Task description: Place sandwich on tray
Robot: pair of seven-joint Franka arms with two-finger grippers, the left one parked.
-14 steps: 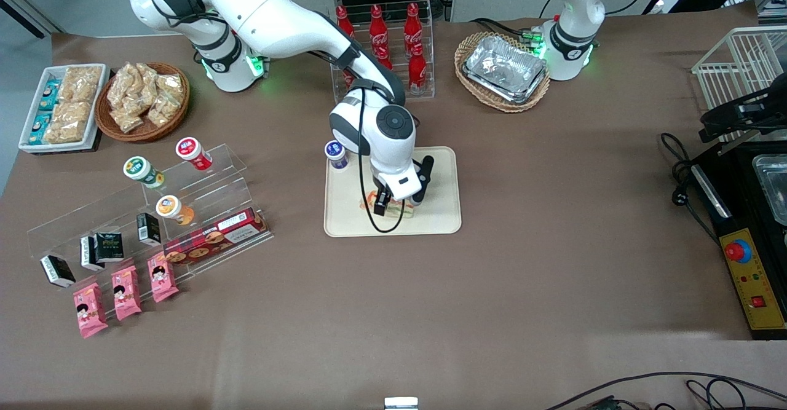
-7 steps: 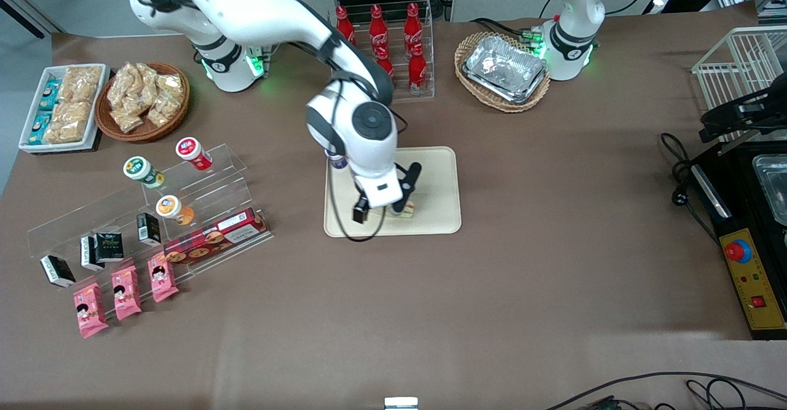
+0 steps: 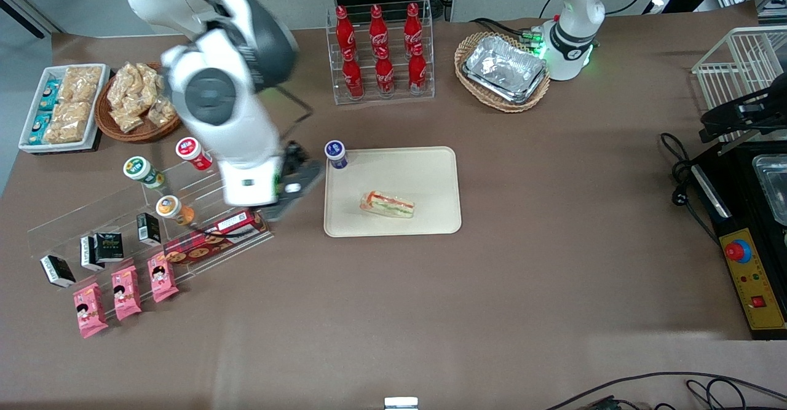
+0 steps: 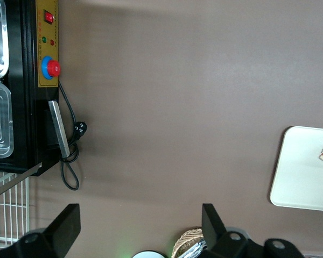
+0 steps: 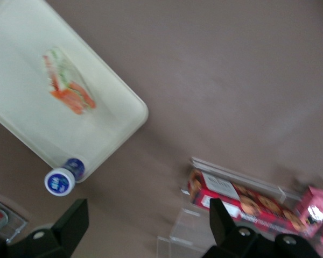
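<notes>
Sandwich [image 3: 387, 205] lies on the tray [image 3: 430, 167]; the gripper [image 3: 295, 189], apparently spread wide, holds nothing.

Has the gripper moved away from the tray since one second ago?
Yes. The gripper, open, was over the tray above the sandwich; it is now off the tray, above the red biscuit box, toward the working arm's end.

This is a robotics lab dressed as a mock shop counter. A brown paper-covered table [image 3: 553, 244] carries a white robot arm base with green lights [image 3: 569, 44] at one o'clock. A black control box with a red emergency-stop button [image 3: 738, 251] sits at three o'clock. Shop goods stand on display: a clear acrylic rack of red cola bottles [image 3: 381, 53] at twelve and a clear stepped acrylic shelf of snacks [image 3: 147, 213] at nine. The working arm's gripper [image 3: 301, 179] hangs just beside that shelf, fingers apart.
</notes>
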